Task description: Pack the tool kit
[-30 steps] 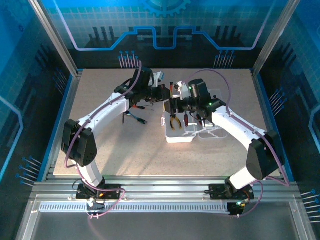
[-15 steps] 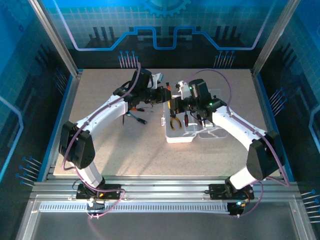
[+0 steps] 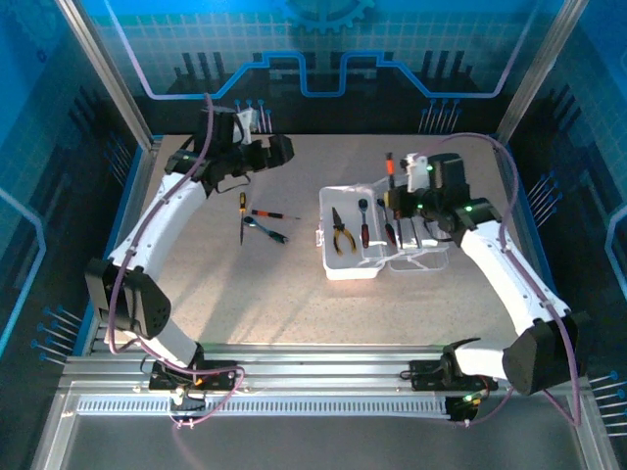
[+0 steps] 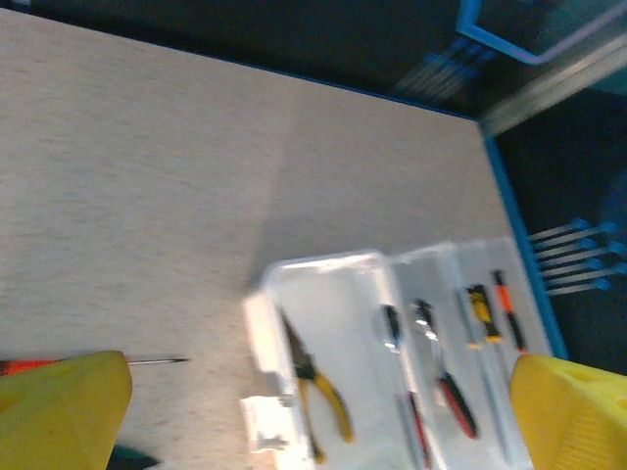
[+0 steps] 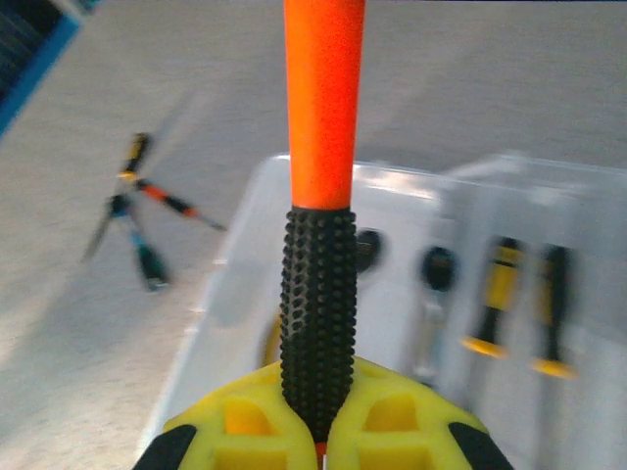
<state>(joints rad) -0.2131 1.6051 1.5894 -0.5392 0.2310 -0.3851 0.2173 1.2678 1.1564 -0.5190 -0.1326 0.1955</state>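
Right pincer: closed on the orange-and-black screwdriver. The pads clamp the knurled black section, and the orange length runs out beyond the fingertips. In the top view it hangs over the far side of the clear rectangular plastic case, which sits open on the tabletop, right of centre.

Left pincer: open and empty, its yellow fingers spread wide. It sits at the far left corner, well apart from the case.

Already in the case: yellow-handled pliers, two red-handled ratchets and two yellow-and-black screwdrivers. Two loose screwdrivers and a teal-and-black ratchet lie on the tabletop left of the case, not yet packed.

Risks as I judge them:
- My grip is near one end of the tool. With the long free part levering on the pads, it may pivot or slip on the way down.
- If I release it askew, it could land across a divider or on a tool already seated, and the lid would not shut.
- The case looks light. If my fingers catch its wall, the whole case could slide and spoil my aim for the later placements.
- I cannot tell from here which slot is free.
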